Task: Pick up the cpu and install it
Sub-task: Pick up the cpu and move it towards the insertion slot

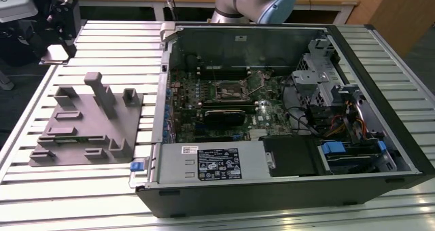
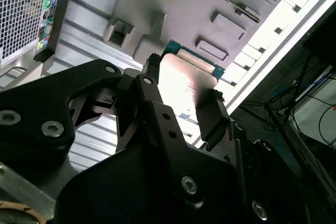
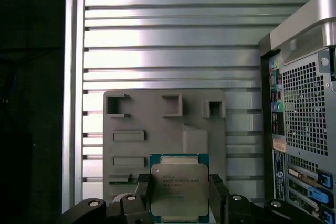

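Now the end effector (image 3: 179, 181) clamps the cpu (image 3: 179, 192) by its edges, clear of the grey tray (image 3: 157, 121).

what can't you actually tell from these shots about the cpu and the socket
- first wrist view: the cpu, clamped in the gripper, runs off the picture's edge and hides the part of the tray behind it
- second wrist view: glare washes out the cpu's face, so surface detail is lost
- exterior view: the socket is too small and dark to tell whether its frame is open
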Controlling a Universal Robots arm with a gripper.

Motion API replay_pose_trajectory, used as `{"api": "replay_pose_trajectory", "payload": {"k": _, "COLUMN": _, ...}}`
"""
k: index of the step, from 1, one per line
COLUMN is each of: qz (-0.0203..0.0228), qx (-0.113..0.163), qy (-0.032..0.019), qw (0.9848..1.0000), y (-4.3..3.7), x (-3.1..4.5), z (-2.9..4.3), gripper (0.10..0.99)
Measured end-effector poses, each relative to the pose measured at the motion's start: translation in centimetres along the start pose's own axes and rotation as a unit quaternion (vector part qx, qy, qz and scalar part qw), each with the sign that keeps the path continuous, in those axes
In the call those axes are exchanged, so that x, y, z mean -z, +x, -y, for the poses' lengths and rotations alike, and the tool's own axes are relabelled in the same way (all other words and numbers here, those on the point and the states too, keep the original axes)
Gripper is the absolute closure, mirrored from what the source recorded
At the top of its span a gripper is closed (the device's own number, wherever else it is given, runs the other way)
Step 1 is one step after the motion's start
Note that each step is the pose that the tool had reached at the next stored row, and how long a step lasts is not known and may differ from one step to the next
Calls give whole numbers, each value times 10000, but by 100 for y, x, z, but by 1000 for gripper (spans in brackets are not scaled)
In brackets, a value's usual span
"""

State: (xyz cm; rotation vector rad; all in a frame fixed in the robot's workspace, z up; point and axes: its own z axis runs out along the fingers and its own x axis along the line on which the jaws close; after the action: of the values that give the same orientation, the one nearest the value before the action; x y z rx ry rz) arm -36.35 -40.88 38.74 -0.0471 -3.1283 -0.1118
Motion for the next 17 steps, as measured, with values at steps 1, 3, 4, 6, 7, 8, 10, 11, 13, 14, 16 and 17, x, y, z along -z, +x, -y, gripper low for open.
{"api": "replay_pose_trajectory", "payload": {"k": 1, "qz": 0, "qx": 1, "qy": 0, "qw": 10000, "y": -7, "x": 0, "z": 0, "gripper": 553}}
{"api": "replay_pose_trajectory", "payload": {"k": 3, "qz": 0, "qx": 0, "qy": 0, "qw": 10000, "y": -15, "x": 0, "z": 0, "gripper": 553}}
{"api": "replay_pose_trajectory", "payload": {"k": 4, "qz": 0, "qx": 0, "qy": 0, "qw": 10000, "y": -19, "x": 0, "z": 0, "gripper": 553}}
{"api": "replay_pose_trajectory", "payload": {"k": 6, "qz": 0, "qx": 1, "qy": 0, "qw": 10000, "y": -36, "x": 0, "z": -1, "gripper": 553}}
{"api": "replay_pose_trajectory", "payload": {"k": 7, "qz": 0, "qx": 0, "qy": 0, "qw": 10000, "y": -48, "x": 0, "z": -1, "gripper": 553}}
{"api": "replay_pose_trajectory", "payload": {"k": 8, "qz": 0, "qx": 1, "qy": 0, "qw": 10000, "y": -60, "x": 0, "z": -1, "gripper": 553}}
{"api": "replay_pose_trajectory", "payload": {"k": 10, "qz": 0, "qx": 0, "qy": 0, "qw": 10000, "y": -81, "x": 1, "z": -2, "gripper": 553}}
{"api": "replay_pose_trajectory", "payload": {"k": 11, "qz": 0, "qx": 0, "qy": 0, "qw": 10000, "y": -92, "x": 1, "z": -3, "gripper": 553}}
{"api": "replay_pose_trajectory", "payload": {"k": 13, "qz": 0, "qx": 0, "qy": 0, "qw": 10000, "y": -114, "x": 1, "z": -3, "gripper": 553}}
{"api": "replay_pose_trajectory", "payload": {"k": 14, "qz": 0, "qx": 0, "qy": 0, "qw": 10000, "y": -127, "x": 1, "z": -4, "gripper": 553}}
{"api": "replay_pose_trajectory", "payload": {"k": 16, "qz": 0, "qx": 0, "qy": 0, "qw": 10000, "y": -154, "x": 1, "z": -4, "gripper": 553}}
{"api": "replay_pose_trajectory", "payload": {"k": 17, "qz": 0, "qx": 1, "qy": 0, "qw": 10000, "y": -167, "x": 1, "z": -5, "gripper": 553}}
